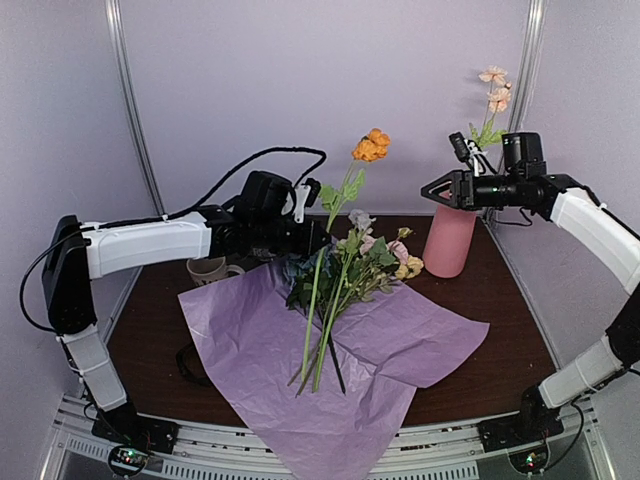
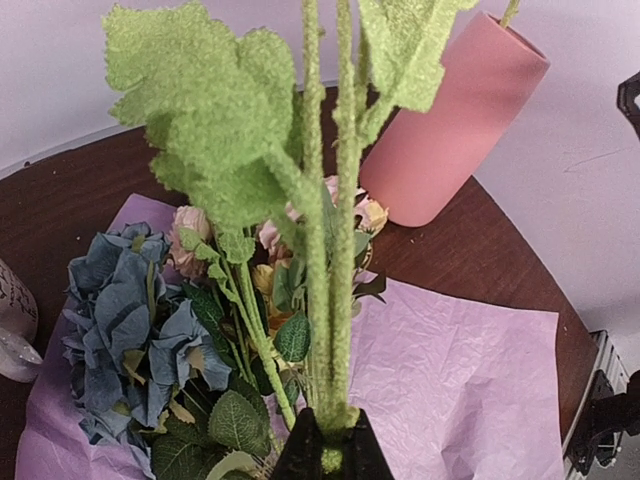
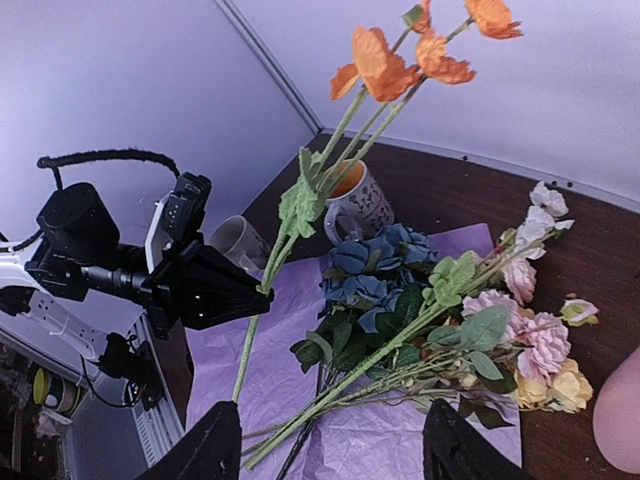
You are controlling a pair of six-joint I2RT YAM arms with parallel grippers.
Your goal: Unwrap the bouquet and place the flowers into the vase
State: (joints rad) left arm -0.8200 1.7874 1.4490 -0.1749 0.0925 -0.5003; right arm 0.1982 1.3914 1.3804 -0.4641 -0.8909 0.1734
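The bouquet is unwrapped: its lilac tissue paper (image 1: 300, 360) lies flat, and the flowers (image 1: 350, 270) lie in a loose bunch on it. My left gripper (image 2: 330, 450) is shut on the fuzzy green stem of an orange flower (image 1: 371, 146), held nearly upright above the bunch. In the right wrist view the same orange flower (image 3: 400, 55) rises from the left gripper (image 3: 260, 292). The pink vase (image 1: 450, 240) stands at the back right with a peach flower (image 1: 495, 95) in it. My right gripper (image 1: 430, 190) hovers open beside the vase's top, with nothing between its fingers (image 3: 205, 445).
A plain mug (image 1: 210, 268) stands at the paper's back left corner; the right wrist view shows a second mug (image 3: 360, 200) behind the blue blooms (image 3: 375, 265). The paper hangs over the table's near edge. Purple walls close in the back and sides.
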